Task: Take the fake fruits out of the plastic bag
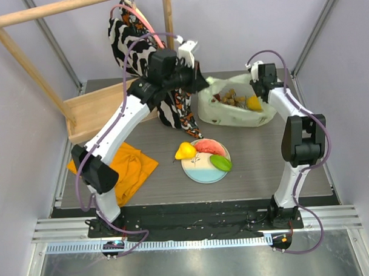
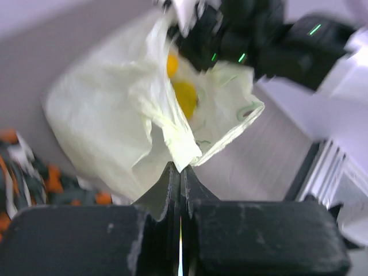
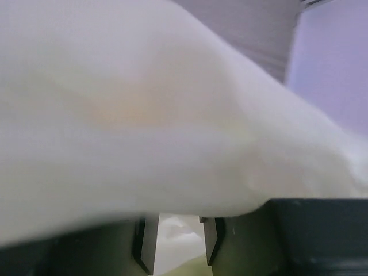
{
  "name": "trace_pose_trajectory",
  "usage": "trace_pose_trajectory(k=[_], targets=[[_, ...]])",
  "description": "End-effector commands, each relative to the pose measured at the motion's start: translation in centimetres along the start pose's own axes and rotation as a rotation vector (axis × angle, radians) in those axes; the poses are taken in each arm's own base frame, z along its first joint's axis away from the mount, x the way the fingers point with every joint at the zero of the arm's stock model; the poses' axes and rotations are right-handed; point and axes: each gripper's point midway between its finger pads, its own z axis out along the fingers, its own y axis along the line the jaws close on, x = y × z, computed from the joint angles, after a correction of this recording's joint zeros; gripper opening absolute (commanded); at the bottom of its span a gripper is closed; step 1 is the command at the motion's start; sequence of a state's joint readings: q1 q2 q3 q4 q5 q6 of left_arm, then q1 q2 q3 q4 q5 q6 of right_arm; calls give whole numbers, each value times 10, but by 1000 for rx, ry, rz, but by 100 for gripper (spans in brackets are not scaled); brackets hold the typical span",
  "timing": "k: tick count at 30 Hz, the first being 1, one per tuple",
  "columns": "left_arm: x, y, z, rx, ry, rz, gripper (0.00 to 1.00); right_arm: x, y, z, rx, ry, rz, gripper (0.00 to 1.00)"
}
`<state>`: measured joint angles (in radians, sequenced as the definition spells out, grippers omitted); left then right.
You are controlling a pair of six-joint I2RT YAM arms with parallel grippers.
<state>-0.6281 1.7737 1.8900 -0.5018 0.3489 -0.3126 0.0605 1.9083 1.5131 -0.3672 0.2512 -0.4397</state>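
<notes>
A: Where's the plastic bag (image 1: 235, 115)?
B: Far-right part of the bench (image 1: 264, 165), mouth up. There's a grape bunch (image 1: 230, 99) + a yellow fruit (image 1: 254, 103) inside.
A: And the left gripper (image 2: 179, 172)?
B: Jaws pressed together, pinching the bag's left rim.
A: The right gripper (image 3: 178, 248)?
B: At the bag's right side, w/ film draped over its cam. Jaws slightly apart, can't tell if anything's gripped.
A: Other fruit?
B: Mid-bench plate (image 1: 201, 172) has the pear (image 1: 185, 151), watermelon slice (image 1: 209, 147) & green oval (image 1: 221, 163).
</notes>
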Motion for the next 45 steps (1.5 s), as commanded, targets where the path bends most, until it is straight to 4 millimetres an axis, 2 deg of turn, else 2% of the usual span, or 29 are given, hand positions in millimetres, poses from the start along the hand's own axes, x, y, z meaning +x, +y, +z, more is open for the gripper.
trace_pose_trajectory(k=[1,2,3,4,5,6,7,8,9,10,11,12,13,14,15,17,21,22,24,25,26,28,29,30,32,35,39,43,45], targets=[[-78,-15,0,36,-187,128,0,-43,-35,0,98,-82,-7,38],[-87,-18,-4,39,-212,151,0,-48,-39,-10,103,-99,1,38],[-88,-19,-6,37,-213,158,0,-47,-38,-18,92,-96,0,38],[-89,-21,-13,34,-217,168,0,-34,-30,-22,63,-71,-8,38],[-72,-14,-10,23,-166,173,0,-37,-28,-43,33,-102,-8,39],[-63,-14,-14,27,-143,179,0,-7,-9,-44,-21,-34,-35,39],[-58,-18,-25,32,-134,188,0,6,-1,-51,-43,-15,-46,39],[-24,-12,-19,46,-53,174,0,11,3,-69,-60,-34,-52,39],[-11,-11,-20,58,-24,171,0,25,21,-74,-103,-6,-78,39],[5,-10,-20,68,13,159,0,58,41,-74,-145,58,-106,39],[12,-14,-26,84,22,158,0,71,51,-78,-166,81,-121,39],[37,-7,-22,77,79,126,0,78,57,-85,-178,79,-128,39],[45,-7,-23,79,90,119,0,98,72,-85,-212,113,-149,39],[48,-11,-26,86,91,119,0,104,76,-87,-217,117,-152,39],[61,-9,-25,85,119,111,0,106,77,-89,-218,112,-149,39],[67,-15,-24,93,127,117,0,103,76,-88,-210,102,-140,39],[75,-20,-19,102,142,112,0,68,65,-87,-180,19,-115,38],[75,-20,-18,105,139,114,0,66,68,-83,-193,18,-120,40],[76,-21,-16,105,144,112,0,54,67,-79,-198,-8,-135,48],[75,-21,-15,106,140,116,0,53,67,-75,-196,-9,-143,57],[76,-21,-14,105,143,113,0,55,66,-67,-181,8,-162,61],[77,-21,-13,105,146,111,0,45,62,-60,-166,-5,-176,67],[78,-20,-12,104,149,109,0,51,60,-51,-142,32,-179,71],[78,-20,-13,105,149,105,0,42,55,-50,-117,28,-132,75],[80,-20,-13,104,152,100,0,42,55,-45,-114,52,-77,81],[81,-20,-14,104,151,99,0,48,64,-44,-140,89,18,84],[81,-19,-13,99,148,101,0,69,68,-43,-106,157,98,86],[80,-19,-12,100,149,95,0,95,55,-37,-28,228,151,89],[81,-19,-12,101,150,93,0,104,56,-32,-30,257,170,89]])
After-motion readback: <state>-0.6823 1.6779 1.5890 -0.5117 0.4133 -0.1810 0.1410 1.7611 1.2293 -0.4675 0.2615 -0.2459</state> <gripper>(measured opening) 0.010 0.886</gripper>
